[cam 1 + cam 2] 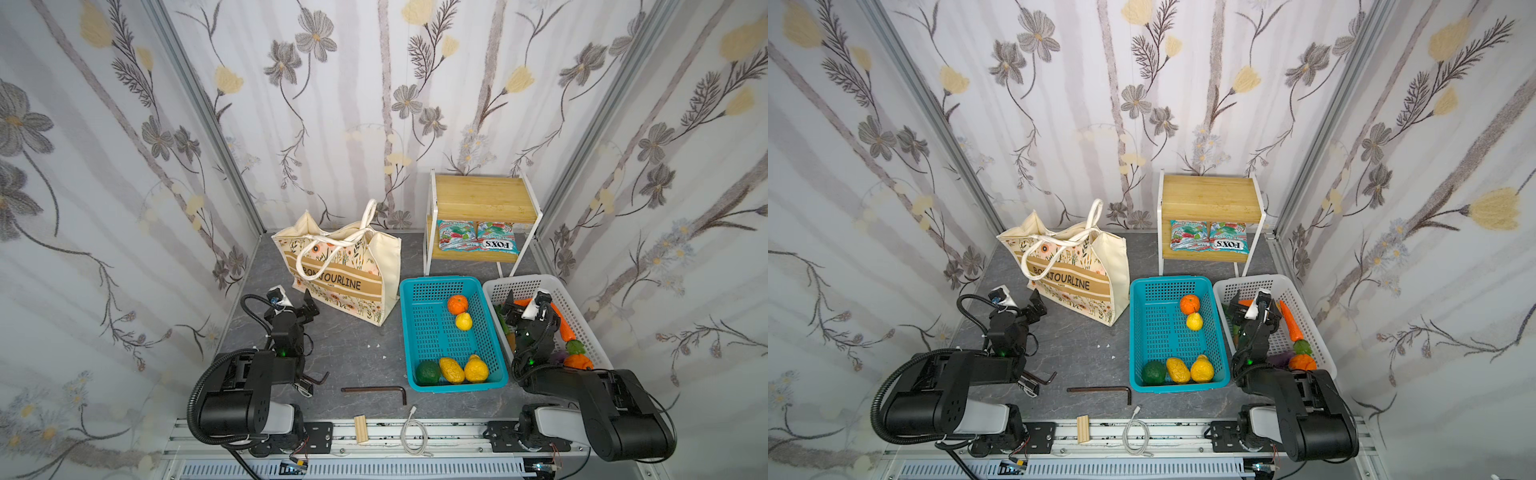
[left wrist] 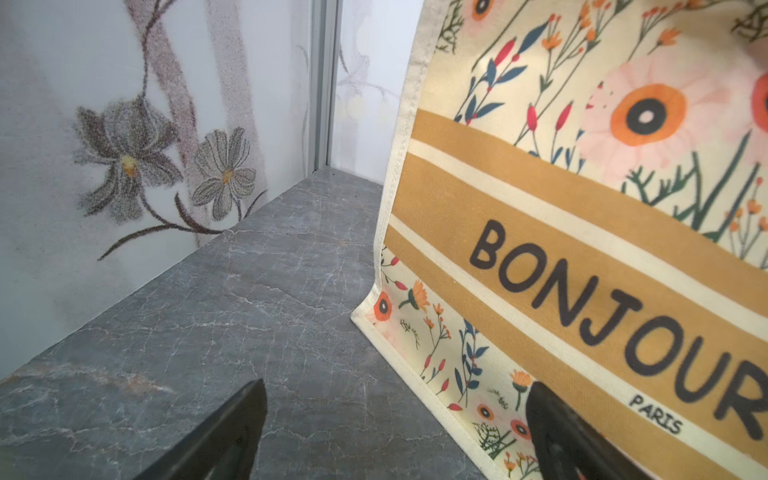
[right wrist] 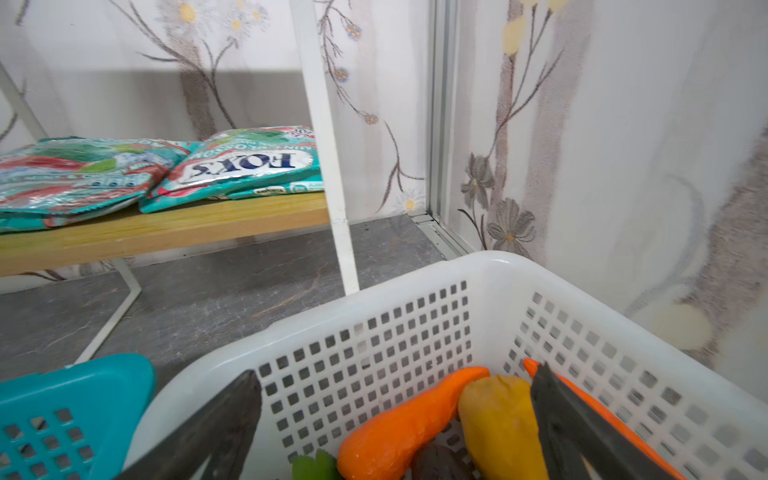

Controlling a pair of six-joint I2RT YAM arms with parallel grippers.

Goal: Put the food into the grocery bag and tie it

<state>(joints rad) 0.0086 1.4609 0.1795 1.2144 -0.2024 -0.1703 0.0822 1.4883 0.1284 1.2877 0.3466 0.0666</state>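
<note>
Aluminium rail (image 1: 457,434) edges a grey marbled tabletop (image 1: 353,345) inside floral-papered walls (image 1: 104,166).
Left gripper (image 2: 397,388) and right gripper (image 3: 395,374): 2 wide-spread pairs of fingers, gripping nothing.

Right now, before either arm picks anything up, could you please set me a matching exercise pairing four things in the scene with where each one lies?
Things:
1. orange
2. carrot
3. snack packets
4. hex key

Places:
A. bare tabletop, near the front edge
B. teal basket
C. lower shelf of the wooden rack
D. white basket

Pairs: 1-B, 2-D, 3-C, 4-A
</note>
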